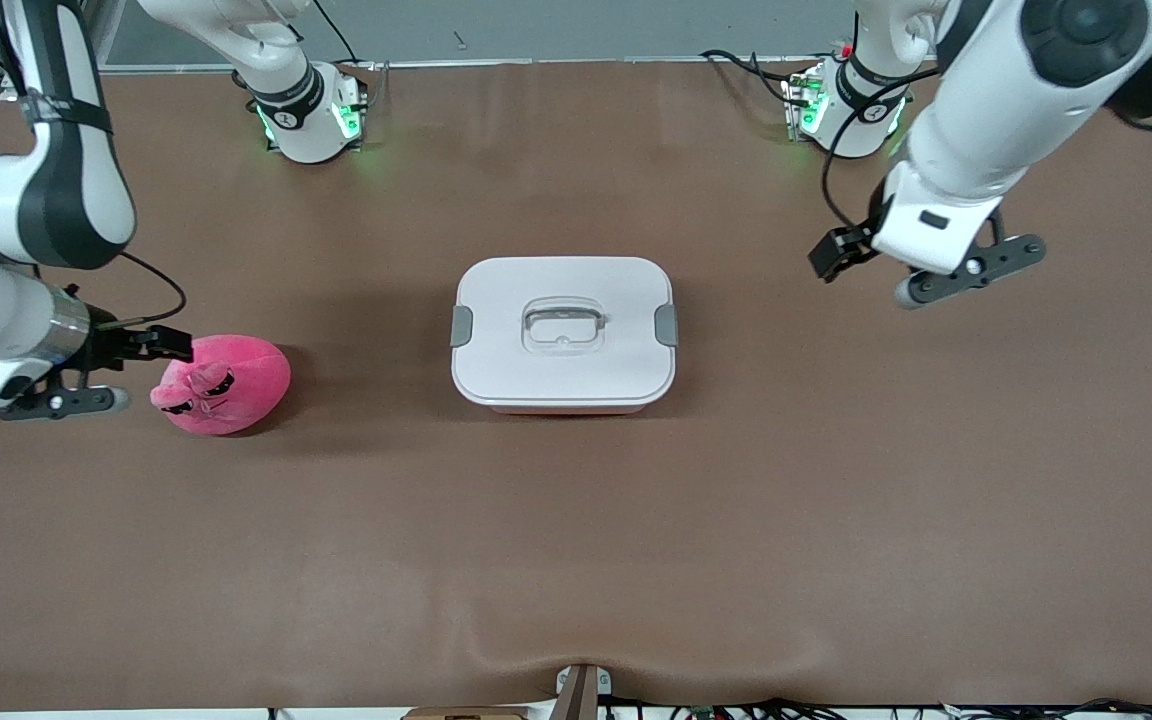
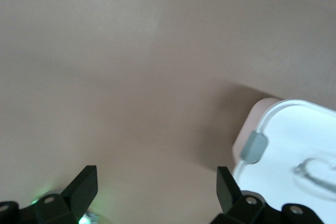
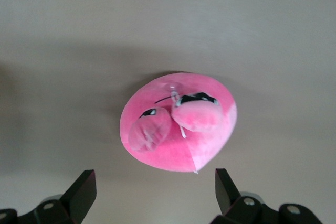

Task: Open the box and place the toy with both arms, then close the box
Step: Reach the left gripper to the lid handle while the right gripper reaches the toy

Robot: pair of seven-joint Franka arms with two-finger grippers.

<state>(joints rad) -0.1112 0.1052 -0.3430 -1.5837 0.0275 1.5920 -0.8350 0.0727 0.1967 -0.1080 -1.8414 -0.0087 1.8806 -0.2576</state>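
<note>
— Pale pink plastic under a white lid: where is the box (image 1: 563, 335) found, and why is it set so?

— It is seen at the middle of the brown counter (image 1: 576, 540), lid on, with a grey side clip (image 1: 461, 326) at each short end. So placed, one clip is presented toward each arm's end of the counter, which is judged to suit a release by both arms. Nothing appears undone yet.

— And the plush toy (image 1: 221, 384)?

— It is laid on the counter toward the right arm's end, well apart from the box and slightly nearer the front camera.

— How are the claws held?

— The right claw (image 1: 86, 385) is being moved well above the toy's level, jaws spread wide, nothing gripped or touched; in its wrist view the toy (image 3: 178, 121) is framed between the fingertips (image 3: 84, 184). The left claw (image 1: 936, 265) is held over bare counter toward the left arm's end, likewise fully spread and empty, with the near clip (image 2: 254, 147) in its view.
</note>
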